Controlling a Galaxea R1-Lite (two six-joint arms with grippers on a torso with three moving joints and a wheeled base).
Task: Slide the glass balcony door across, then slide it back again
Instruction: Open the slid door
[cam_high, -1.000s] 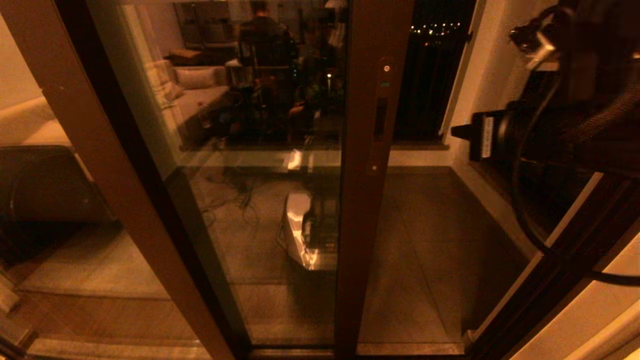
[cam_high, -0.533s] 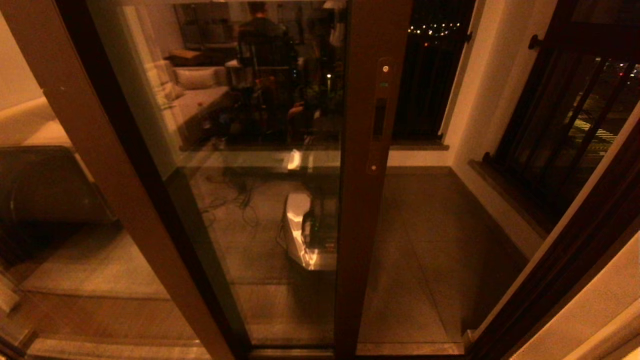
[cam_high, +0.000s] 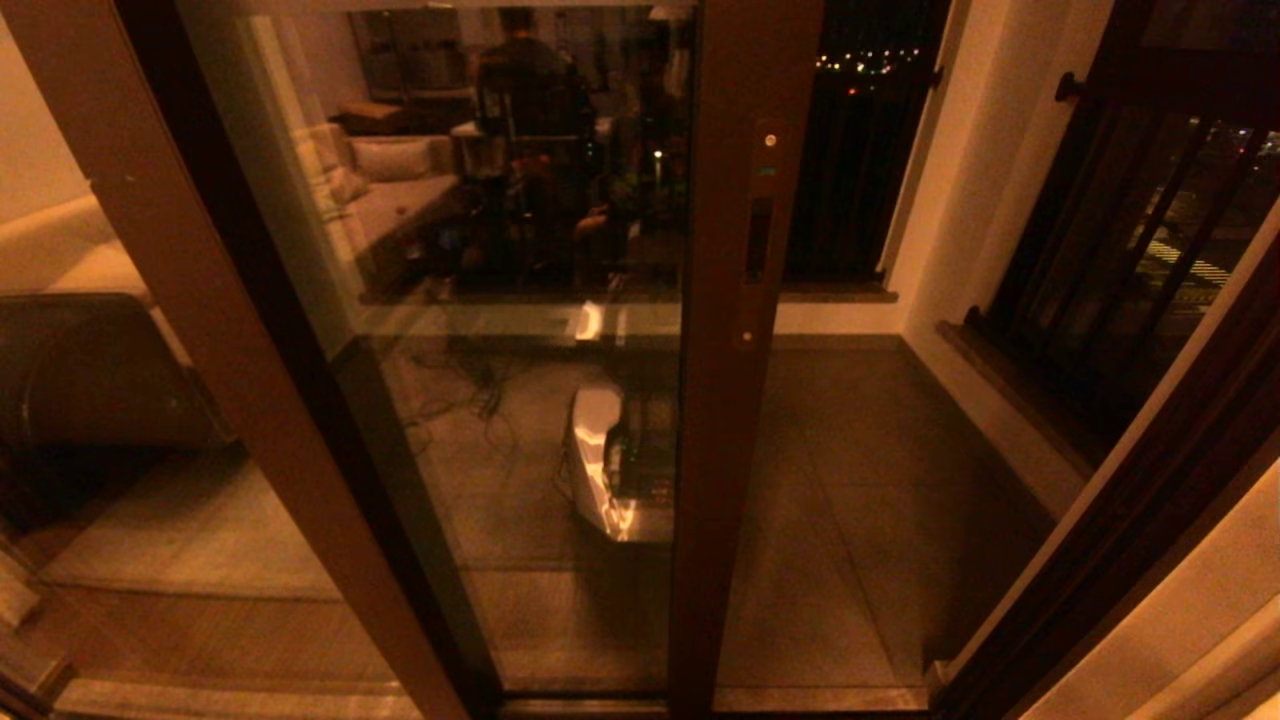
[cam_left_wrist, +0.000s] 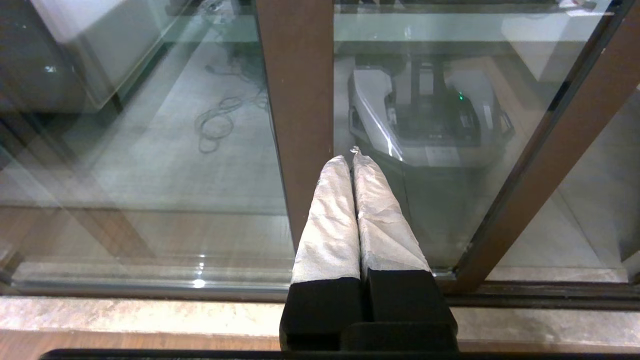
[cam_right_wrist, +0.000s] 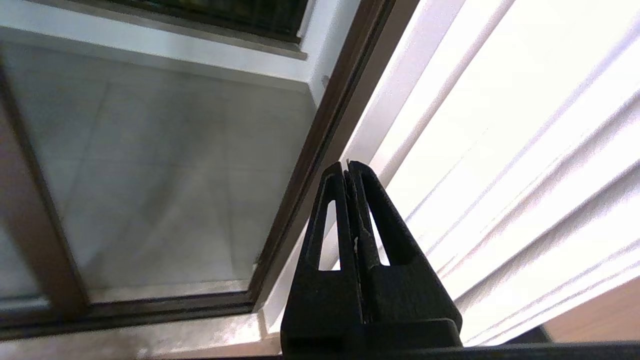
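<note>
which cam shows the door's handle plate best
The head view: the handle plate sits in full on the upright brown edge of the glass balcony door, slot and screws visible. The left wrist view shows only lower frame and glass; the right wrist view shows a bottom corner, no plate.

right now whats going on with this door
Nothing is handling the door at this moment. It stands with its handle plate toward an open gap onto the balcony. The right gripper is shut and empty, up by the frame's side and the curtain. The left gripper, also shut, sits parked low in front of the glass.
</note>
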